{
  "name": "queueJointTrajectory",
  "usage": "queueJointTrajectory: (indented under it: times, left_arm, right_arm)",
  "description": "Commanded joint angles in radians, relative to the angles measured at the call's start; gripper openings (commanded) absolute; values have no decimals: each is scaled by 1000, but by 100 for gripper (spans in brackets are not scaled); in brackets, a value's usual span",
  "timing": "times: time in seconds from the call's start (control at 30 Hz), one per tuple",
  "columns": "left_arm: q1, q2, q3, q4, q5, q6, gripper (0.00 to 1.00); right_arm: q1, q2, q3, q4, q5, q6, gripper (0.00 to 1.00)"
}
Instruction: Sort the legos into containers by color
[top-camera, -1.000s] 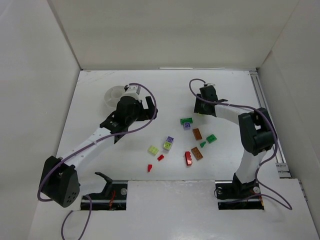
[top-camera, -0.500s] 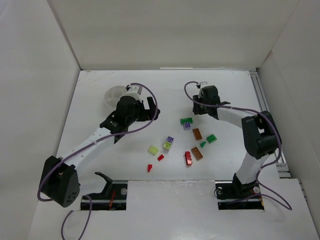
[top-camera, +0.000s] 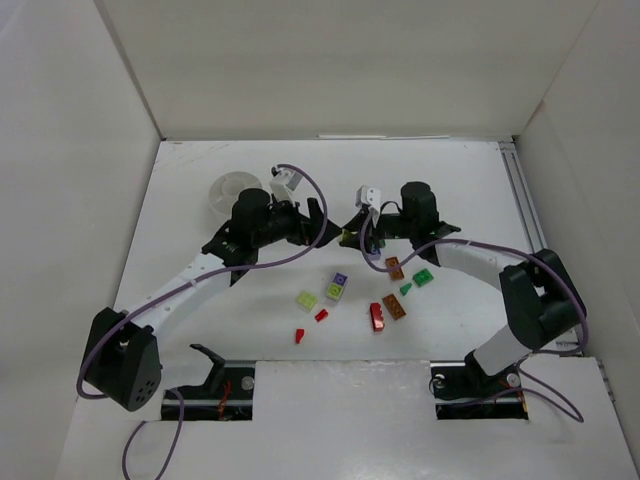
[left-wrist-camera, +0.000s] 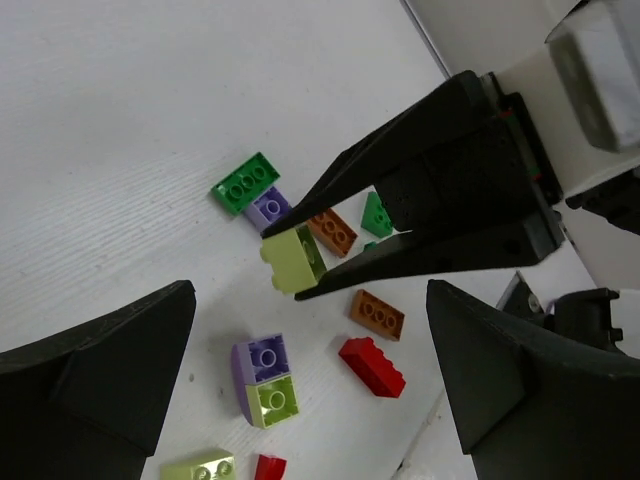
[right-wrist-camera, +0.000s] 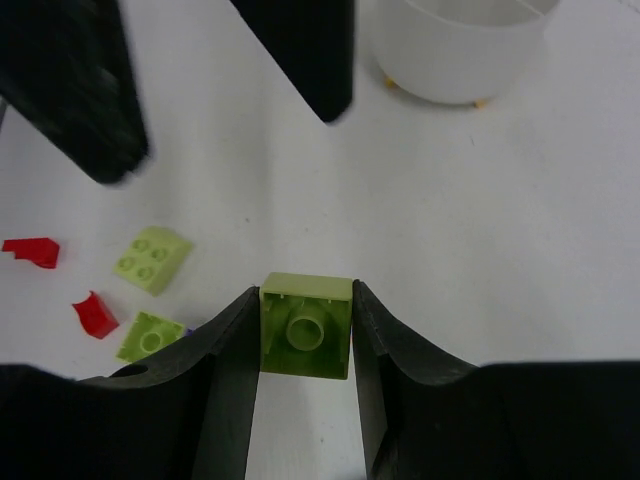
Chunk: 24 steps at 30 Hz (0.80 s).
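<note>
Right wrist cam: white cup (right-wrist-camera: 452, 55) ahead, contents not visible. Right gripper (right-wrist-camera: 303, 300) clamps yellow-green brick (right-wrist-camera: 305, 340), underside toward cam, between both arms. Left gripper (left-wrist-camera: 310, 295) wide open.

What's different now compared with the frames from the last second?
The right hand swung left, toward the left hand, and its fingers closed on a yellow-green brick. The left hand shifted slightly right, still wide open, uncovering more of the cup. The loose bricks and the cup stayed put.
</note>
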Motion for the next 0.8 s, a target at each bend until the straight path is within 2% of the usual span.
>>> queueJointTrajectory:
  times: [0.0,0.17,0.23,0.3,0.47,0.6,0.63,0.77]
  left_arm:
    - [-2,22,15,71,127,-8,99]
    - [-2,40,15,71,136,-17,96]
    - [-11,40,6,71,145,-17,88]
    - [-22,40,6,71,145,-17,86]
    - [-60,51,17,71,133,-17,72]
    - [-69,72,17,62,124,-17,60]
    - [-69,72,26,62,124,-27,51]
    - [-69,72,26,62,145,-27,34]
  right_arm:
    - [44,-74,-5,94,-144,-105,21]
    - [67,-134,-14,85,-89,-115,23]
    - [77,-148,-14,85,-70,-115,24]
    - [77,-148,-14,85,-70,-115,24]
    - [126,-157,6,85,-9,-115,26]
    - [135,-166,15,85,34,-115,26]
    - [135,-178,15,85,44,-115,26]
    - [135,-218,4,85,135,-115,26]
